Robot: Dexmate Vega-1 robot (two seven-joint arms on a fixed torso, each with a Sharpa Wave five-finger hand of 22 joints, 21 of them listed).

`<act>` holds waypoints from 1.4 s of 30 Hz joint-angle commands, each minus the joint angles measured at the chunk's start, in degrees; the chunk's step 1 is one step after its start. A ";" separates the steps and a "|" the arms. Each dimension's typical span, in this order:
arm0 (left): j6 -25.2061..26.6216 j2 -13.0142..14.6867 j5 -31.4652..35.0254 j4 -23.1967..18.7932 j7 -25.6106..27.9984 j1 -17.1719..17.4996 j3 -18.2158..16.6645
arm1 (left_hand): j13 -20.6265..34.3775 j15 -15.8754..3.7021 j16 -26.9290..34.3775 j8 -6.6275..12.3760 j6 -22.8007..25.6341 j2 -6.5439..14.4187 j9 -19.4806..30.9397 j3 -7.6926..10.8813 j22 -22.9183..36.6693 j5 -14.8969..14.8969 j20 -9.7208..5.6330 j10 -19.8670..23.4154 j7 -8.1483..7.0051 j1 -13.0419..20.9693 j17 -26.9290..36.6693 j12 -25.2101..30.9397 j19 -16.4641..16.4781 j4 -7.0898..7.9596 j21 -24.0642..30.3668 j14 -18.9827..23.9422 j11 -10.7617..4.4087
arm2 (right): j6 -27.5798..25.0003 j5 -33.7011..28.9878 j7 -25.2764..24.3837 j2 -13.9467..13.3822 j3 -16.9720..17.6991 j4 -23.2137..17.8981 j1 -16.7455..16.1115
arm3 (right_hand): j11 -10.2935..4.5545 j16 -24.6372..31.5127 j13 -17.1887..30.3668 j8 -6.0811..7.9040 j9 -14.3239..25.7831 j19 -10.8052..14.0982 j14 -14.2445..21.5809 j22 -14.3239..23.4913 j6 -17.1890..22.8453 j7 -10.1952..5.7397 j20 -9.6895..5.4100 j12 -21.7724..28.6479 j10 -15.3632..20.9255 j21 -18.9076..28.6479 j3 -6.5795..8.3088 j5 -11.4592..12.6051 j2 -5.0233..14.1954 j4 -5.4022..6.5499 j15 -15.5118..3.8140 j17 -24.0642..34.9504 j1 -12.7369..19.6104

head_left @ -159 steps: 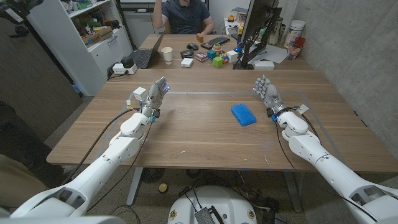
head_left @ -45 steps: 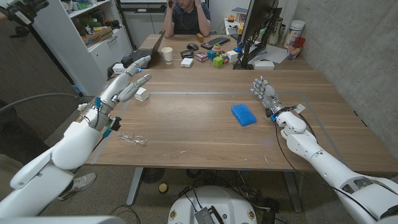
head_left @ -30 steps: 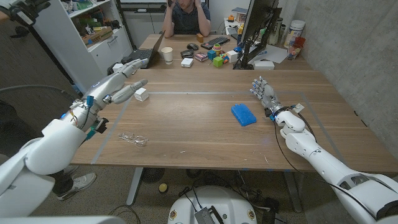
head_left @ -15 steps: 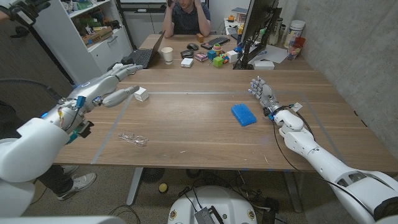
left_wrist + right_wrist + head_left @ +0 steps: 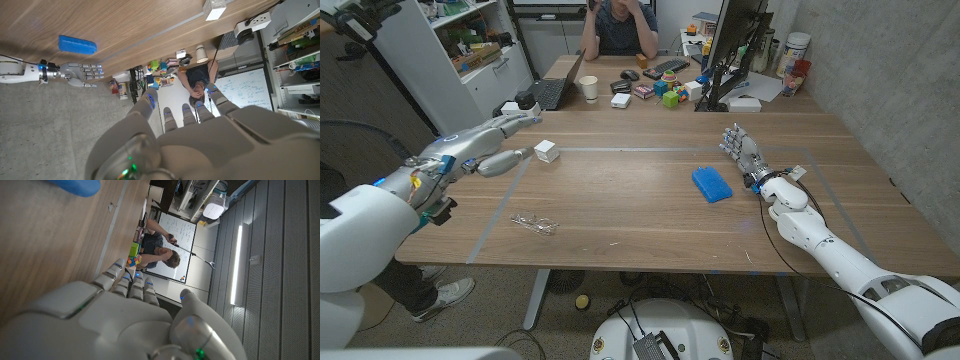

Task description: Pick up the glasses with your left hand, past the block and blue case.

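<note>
Your left hand (image 5: 485, 143) hangs over the table's far left edge with its fingers stretched out and apart, holding nothing. The white block (image 5: 546, 151) sits just to its right, not touching it. The glasses (image 5: 534, 223) lie nearer the robot on the left part of the table (image 5: 620, 210), well apart from that hand. Your right hand (image 5: 745, 152) stands with fingers apart and empty, just right of the blue case (image 5: 711, 184).

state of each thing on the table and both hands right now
glasses: lying on the table, untouched
white block: resting on the table, free
blue case: lying closed on the table
left hand: open, holding nothing
right hand: open, holding nothing
</note>
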 commanded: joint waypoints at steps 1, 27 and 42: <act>0.53 -0.54 4.61 -1.20 -6.12 -0.74 -1.07 | 0.34 -0.89 0.34 0.19 -0.24 -0.44 0.32 0.07 0.08 -0.16 -0.06 -0.22 -0.13 1.58 0.10 0.33 0.44 -1.02 -0.25 -0.07 -0.72 | 0.13 -0.01 -0.23 -0.17 0.13 -0.29 -0.31 | 0.01 0.37 0.28 0.56 0.31 0.48 0.03 0.15 0.41 0.25 0.00 0.25 0.34 0.11 0.02 0.23 0.28 -0.38 0.54 0.19 -0.58; 1.31 2.45 13.72 -1.51 -21.53 -4.71 0.07 | 0.44 0.85 0.41 0.55 -1.42 -5.20 0.43 -0.08 -0.23 -0.01 0.13 -0.62 0.03 10.70 0.19 0.43 3.12 -2.17 -2.10 1.08 -0.58 | 0.13 -0.66 -0.62 0.55 -0.45 0.66 0.42 | -0.01 0.40 0.28 0.51 0.31 0.53 0.12 0.15 0.27 0.23 0.00 0.26 0.35 0.11 -0.12 0.29 0.08 -0.42 0.57 0.19 -0.71; 2.26 5.26 24.11 1.49 -25.11 -6.06 5.68 | 0.51 1.98 0.02 0.31 -4.26 -7.73 0.51 -0.38 -0.08 -0.32 -0.06 -3.70 0.01 18.35 0.28 -0.09 2.00 -1.83 -4.74 -1.24 0.17 | 0.89 -0.79 -0.77 1.17 -0.47 1.77 0.77 | -0.01 0.42 0.28 0.54 0.31 0.61 0.23 0.14 0.33 0.23 0.00 0.27 0.37 0.13 -0.16 0.34 0.06 -0.45 0.51 0.18 -0.76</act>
